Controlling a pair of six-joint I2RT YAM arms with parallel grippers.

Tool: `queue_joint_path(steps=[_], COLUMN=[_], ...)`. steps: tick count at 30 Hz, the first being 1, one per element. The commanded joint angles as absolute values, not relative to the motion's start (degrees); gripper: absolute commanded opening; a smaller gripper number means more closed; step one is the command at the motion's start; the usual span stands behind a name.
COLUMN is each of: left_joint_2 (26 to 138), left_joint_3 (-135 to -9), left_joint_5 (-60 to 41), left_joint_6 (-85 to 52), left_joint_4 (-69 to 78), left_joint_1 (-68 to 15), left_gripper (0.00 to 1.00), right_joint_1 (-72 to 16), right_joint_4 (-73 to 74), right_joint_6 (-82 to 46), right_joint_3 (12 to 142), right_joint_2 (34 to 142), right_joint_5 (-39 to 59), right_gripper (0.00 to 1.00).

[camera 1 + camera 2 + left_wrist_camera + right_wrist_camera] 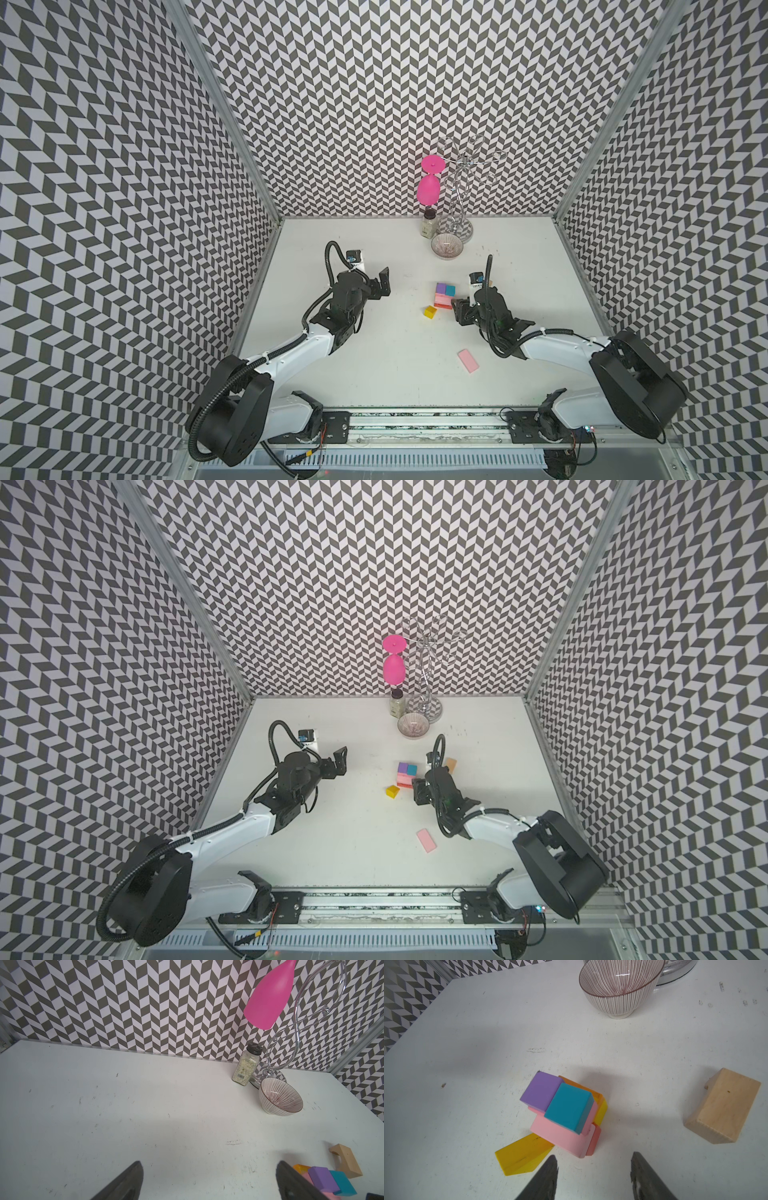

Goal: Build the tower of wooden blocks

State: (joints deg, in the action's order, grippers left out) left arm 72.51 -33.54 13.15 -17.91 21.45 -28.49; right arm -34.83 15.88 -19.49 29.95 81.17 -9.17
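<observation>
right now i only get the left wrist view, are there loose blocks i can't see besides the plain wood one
Observer: Yes. A loose pink slab lies flat by itself on the table, nearer the robot's base than the stack, on the right arm's side.
Operator: anything else loose
Observer: A yellow block lies close beside the stack, on the side toward the left arm. I cannot tell whether they touch.
Operator: and where's the right arm
Observer: The right gripper is low beside the stack, pointing at it, with its fingers apart and nothing between them.
</observation>
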Motion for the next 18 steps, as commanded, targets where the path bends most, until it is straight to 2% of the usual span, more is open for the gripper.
queue_joint_path(steps=[1, 18], left_joint_2=[72.85, 73.97], left_joint_3=[-34.71, -35.56], left_joint_5=[12.31, 11.07], left_joint_6=[-18.71, -18.98], left_joint_4=[23.29, 23.21], left_joint_1=[-28.58, -28.57], left_gripper=[1.0, 1.0], right_joint_1=[-35.16, -35.16], right_joint_4=[18.12, 17.63], right_joint_6=[-19.02, -18.98], right_joint_3=[31.81, 33.46], right_joint_2=[82.47, 84.19], right_joint_5=[-9.92, -11.03], right_gripper=[0.55, 0.55])
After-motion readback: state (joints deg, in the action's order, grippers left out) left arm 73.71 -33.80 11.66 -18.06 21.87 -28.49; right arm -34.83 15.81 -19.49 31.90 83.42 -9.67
